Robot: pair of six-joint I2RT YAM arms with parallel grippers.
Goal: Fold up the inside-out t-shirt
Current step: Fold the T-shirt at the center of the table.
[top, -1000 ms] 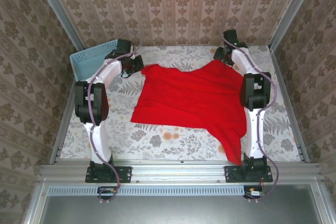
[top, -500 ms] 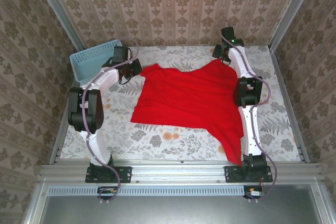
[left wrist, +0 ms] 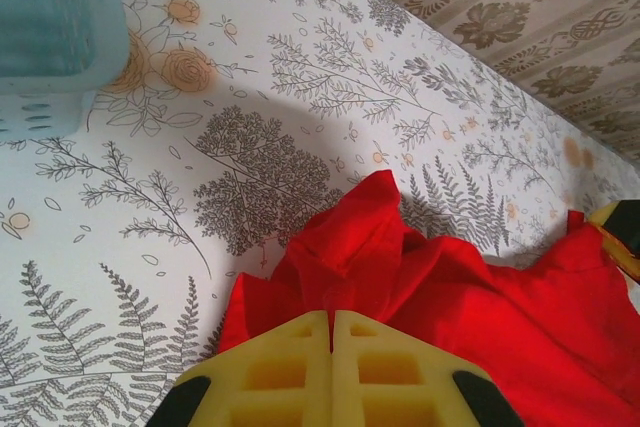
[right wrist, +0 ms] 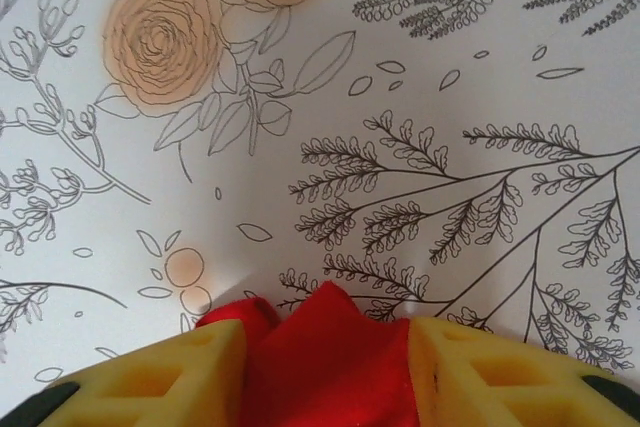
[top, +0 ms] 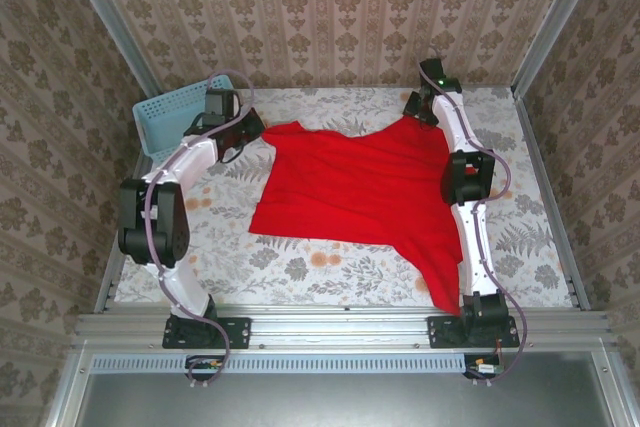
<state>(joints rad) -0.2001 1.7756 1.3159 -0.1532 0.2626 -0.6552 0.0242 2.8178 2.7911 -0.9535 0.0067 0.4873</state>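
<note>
Red inside-out t-shirt (top: 360,187) lies spread mostly flat mid-table (top: 300,267), far edge toward the back wall. One lobe trails to the near right edge, by the right arm's base.

Left gripper (left wrist: 331,319): fingers pressed together, cloth bunched at their tips, so it reads as pinching the far-left corner. Right gripper (right wrist: 325,327): fingers part-way apart with a wad of the far-right corner packed between them; still closing on it.

Change over the last second: the left elbow has swung out and nearer, its wrist has gone further left, and the far-left corner has drawn out slightly. The right elbow has tucked in. Shirt body has barely shifted. My read: they are taking hold of the far edge and no fold has started.

Count: 1 shirt, 1 blue basket (top: 165,117) at far left, 2 arms.
</note>
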